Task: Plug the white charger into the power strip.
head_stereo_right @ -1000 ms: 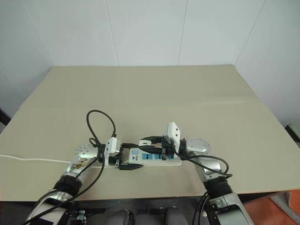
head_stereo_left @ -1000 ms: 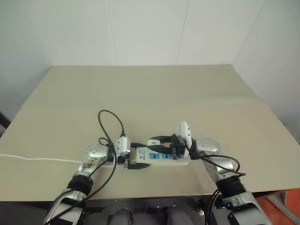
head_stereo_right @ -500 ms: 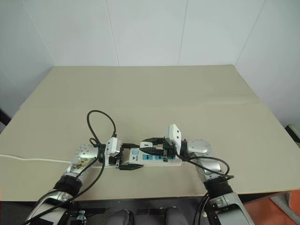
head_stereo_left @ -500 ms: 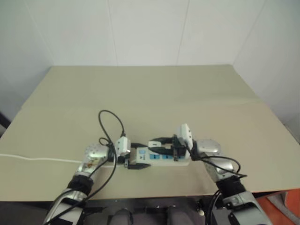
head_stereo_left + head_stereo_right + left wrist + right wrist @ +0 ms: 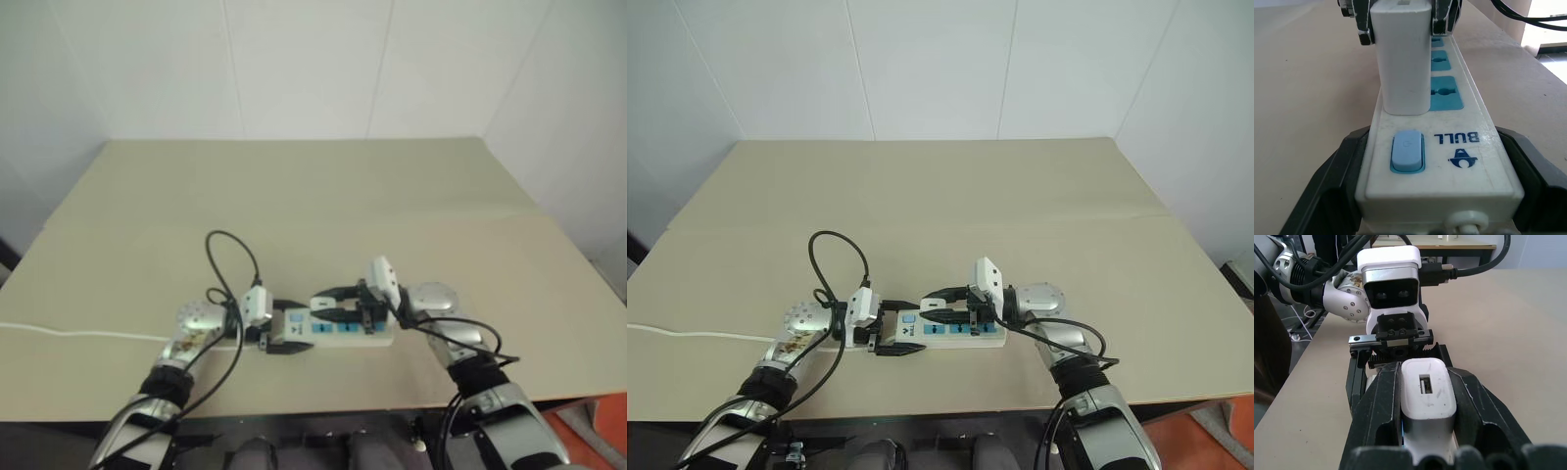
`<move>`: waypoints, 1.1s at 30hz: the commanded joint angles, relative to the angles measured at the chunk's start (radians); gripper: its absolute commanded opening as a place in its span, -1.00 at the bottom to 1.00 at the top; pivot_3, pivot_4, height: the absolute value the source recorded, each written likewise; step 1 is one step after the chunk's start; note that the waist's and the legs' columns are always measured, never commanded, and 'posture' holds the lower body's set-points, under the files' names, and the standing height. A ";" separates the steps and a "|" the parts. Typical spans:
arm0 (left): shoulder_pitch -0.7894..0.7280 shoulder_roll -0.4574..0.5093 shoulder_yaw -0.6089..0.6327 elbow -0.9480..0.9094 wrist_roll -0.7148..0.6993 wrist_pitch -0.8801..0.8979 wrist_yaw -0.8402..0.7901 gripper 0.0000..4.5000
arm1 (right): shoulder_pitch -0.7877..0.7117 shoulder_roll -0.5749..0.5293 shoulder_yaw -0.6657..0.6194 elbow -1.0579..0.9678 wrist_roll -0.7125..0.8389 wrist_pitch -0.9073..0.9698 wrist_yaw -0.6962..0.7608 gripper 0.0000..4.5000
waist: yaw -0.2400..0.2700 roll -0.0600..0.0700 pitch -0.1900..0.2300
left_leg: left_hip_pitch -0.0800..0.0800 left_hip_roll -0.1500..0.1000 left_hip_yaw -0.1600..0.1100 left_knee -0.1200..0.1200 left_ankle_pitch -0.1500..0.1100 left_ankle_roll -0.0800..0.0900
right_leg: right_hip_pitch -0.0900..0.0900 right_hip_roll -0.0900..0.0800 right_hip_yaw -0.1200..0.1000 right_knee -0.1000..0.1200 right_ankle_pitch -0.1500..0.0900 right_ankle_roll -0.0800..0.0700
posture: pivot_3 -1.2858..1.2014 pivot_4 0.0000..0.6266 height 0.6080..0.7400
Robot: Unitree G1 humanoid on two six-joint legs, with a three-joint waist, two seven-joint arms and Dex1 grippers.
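The white charger [image 5: 1428, 401] is clamped between the closed fingers of the right gripper [image 5: 1427, 396], standing upright on the power strip [image 5: 1469, 142], whose switch end is straddled by the left gripper [image 5: 1440, 196] (fingers spread); letting go of the charger seems next.

Silver jointed arms with black cuffs; looping black cables; each claw a white housing with black fingers.

White charger [image 5: 1402, 58] upright on power strip [image 5: 1449, 161]; strip on table [image 5: 1019, 196]
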 commanded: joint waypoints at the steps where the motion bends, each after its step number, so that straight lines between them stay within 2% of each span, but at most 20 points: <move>1: 0.028 0.032 -0.020 -0.005 0.035 0.008 -0.020 0.48 | 0.050 -0.025 0.037 0.076 -0.082 0.025 -0.002 -0.46 | 0.000 0.000 -0.001 | 0.000 0.000 0.000 0.000 0.000 0.000 | 0.000 0.000 0.000 0.000 0.000 0.000 | 0.03 -0.52 1.00; 7: 0.027 0.034 -0.021 -0.005 0.036 0.007 -0.021 0.48 | 0.054 -0.035 0.045 0.051 -0.069 0.070 0.015 -0.46 | 0.000 0.000 -0.001 | 0.000 0.001 0.000 -0.001 0.000 0.000 | 0.000 0.001 0.000 0.000 0.000 -0.001 | 0.03 -0.52 1.00; 17: 0.027 0.028 -0.020 -0.004 0.033 0.007 -0.012 0.48 | 0.069 -0.054 0.069 -0.029 -0.100 0.114 0.022 1.00 | 0.002 0.000 -0.002 | 0.001 0.002 0.001 -0.004 0.000 0.000 | -0.001 0.002 0.000 -0.001 -0.001 -0.002 | 0.03 -0.52 1.00; 23: 0.025 0.033 -0.007 -0.017 0.022 0.020 -0.004 0.48 | 0.065 -0.042 0.064 -0.029 -0.120 0.101 0.014 1.00 | 0.002 -0.001 -0.002 | 0.001 0.003 0.001 -0.005 0.000 0.000 | -0.001 0.002 0.000 -0.001 -0.001 -0.002 | 0.03 -0.52 1.00; 25: 0.020 0.048 0.000 -0.046 0.005 0.063 -0.016 0.81 | 0.062 -0.036 0.061 -0.025 -0.123 0.093 0.007 1.00 | 0.000 -0.001 -0.002 | 0.002 0.003 0.001 -0.005 0.000 0.000 | -0.001 0.003 0.000 -0.001 -0.001 -0.002 | 0.03 -0.52 1.00; 27: 0.015 0.070 0.009 -0.090 -0.022 0.115 -0.039 0.99 | 0.059 -0.029 0.060 -0.019 -0.127 0.086 -0.001 1.00 | -0.003 -0.001 -0.002 | 0.001 0.004 0.001 -0.005 0.000 0.000 | -0.001 0.003 0.000 -0.001 -0.001 -0.002 | 0.03 -0.52 1.00; 33: 0.016 0.128 0.059 -0.247 -0.120 0.265 -0.069 0.99 | 0.051 -0.021 0.053 -0.020 -0.134 0.059 -0.020 1.00 | -0.003 -0.001 -0.002 | 0.002 0.007 0.001 -0.006 0.000 0.000 | -0.002 0.006 0.000 -0.001 -0.001 -0.004 | 0.03 -0.52 1.00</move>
